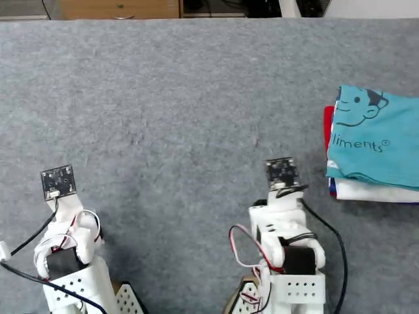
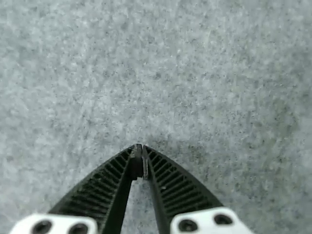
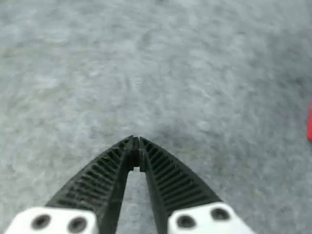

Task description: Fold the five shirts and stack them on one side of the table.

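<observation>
The left arm (image 1: pixel 65 245) and right arm (image 1: pixel 285 239) sit tucked at the near edge of the table (image 1: pixel 196 98). With no loose shirt in sight, the step looks like parking, which is best done by keeping both arms low and well away from the pile. The left gripper (image 2: pixel 138 148) has its jaws closed tip to tip, holding nothing over bare felt, and the right gripper (image 3: pixel 135 141) is the same. Farther off, at the right edge, lies the stack of folded shirts (image 1: pixel 376 144), teal on top with red and white edges beneath. I cannot count whether there are five.

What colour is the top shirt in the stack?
The top shirt is teal; high view shows it best.
</observation>
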Controlling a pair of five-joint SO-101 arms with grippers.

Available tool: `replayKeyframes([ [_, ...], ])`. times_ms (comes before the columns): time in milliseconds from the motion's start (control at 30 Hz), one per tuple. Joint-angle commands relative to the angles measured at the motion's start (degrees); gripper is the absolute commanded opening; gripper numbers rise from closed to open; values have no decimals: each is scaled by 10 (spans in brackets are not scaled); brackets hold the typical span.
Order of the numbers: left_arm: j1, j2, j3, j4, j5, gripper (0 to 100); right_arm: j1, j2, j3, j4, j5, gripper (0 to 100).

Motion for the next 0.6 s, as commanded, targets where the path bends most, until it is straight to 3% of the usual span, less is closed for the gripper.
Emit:
replayKeyframes([
  [0,9,-2,6,-8,62,19,-29,-44,1,1,-2,2],
  [133,8,-2,6,-8,95,19,-29,-44,1,11,-2,2],
  [567,11,0,6,-8,97,19,-28,-49,1,53,-4,2],
])
